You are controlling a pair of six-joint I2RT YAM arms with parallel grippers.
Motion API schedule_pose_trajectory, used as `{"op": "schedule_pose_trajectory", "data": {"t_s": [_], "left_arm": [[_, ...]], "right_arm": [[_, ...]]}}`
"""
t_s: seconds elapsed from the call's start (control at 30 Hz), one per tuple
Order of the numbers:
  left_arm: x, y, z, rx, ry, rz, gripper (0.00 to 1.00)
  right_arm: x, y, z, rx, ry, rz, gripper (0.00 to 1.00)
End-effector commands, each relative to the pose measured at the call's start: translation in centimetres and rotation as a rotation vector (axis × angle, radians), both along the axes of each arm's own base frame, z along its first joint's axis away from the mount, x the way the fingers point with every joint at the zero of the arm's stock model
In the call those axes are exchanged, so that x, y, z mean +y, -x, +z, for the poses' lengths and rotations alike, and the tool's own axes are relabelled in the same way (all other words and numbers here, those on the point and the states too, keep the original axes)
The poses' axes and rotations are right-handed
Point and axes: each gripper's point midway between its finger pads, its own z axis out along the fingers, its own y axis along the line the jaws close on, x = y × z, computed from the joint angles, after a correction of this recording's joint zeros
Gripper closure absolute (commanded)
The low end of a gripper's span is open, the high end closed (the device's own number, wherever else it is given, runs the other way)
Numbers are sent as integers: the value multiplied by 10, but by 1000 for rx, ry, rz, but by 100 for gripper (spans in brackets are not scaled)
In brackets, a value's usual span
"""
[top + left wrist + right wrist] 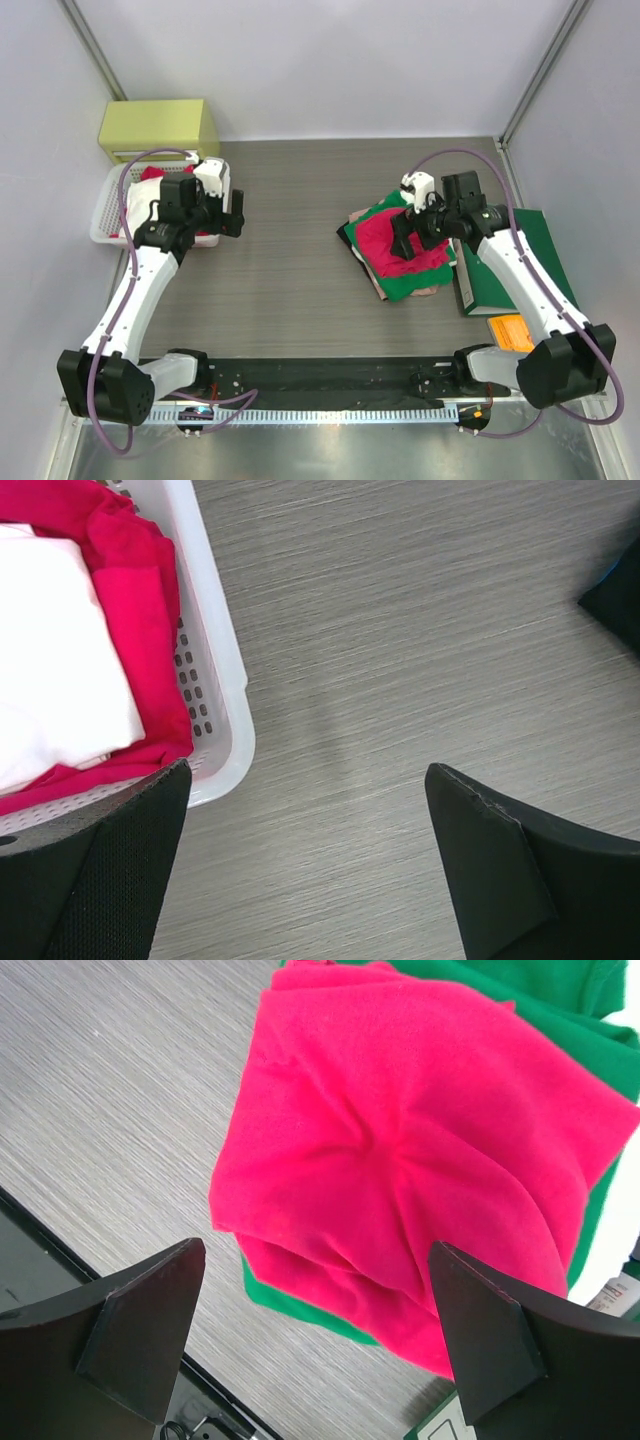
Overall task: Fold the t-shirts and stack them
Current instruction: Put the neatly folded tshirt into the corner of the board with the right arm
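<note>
Right wrist view: the right hand [315, 1260], fingers spread and empty, hovers over the soft, light pinkish-red t-shirt [400, 1140] bunched atop the green t-shirt [560, 1020] near the table's [100, 1110] right edge, and is probably best pinched at a hem corner.

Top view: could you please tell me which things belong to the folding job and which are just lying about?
Job: red shirt, green shirt and beige shirt, stacked; more clothes in the basket.
Lying about: folder, yellow box, orange card.
</note>
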Motion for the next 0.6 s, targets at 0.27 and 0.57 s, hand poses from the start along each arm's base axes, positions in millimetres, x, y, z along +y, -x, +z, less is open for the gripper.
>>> {"op": "schedule_pose_trajectory", "data": {"t_s": [0.27,0.57], "left_arm": [[5,-11,15,-62,-17,19,0],[8,-13,16,-73,-32,24,0]], "right_arm": [[8,-38,-71,144,57,-47,0],[10,-17,-117,280,70,-30,0]]}}
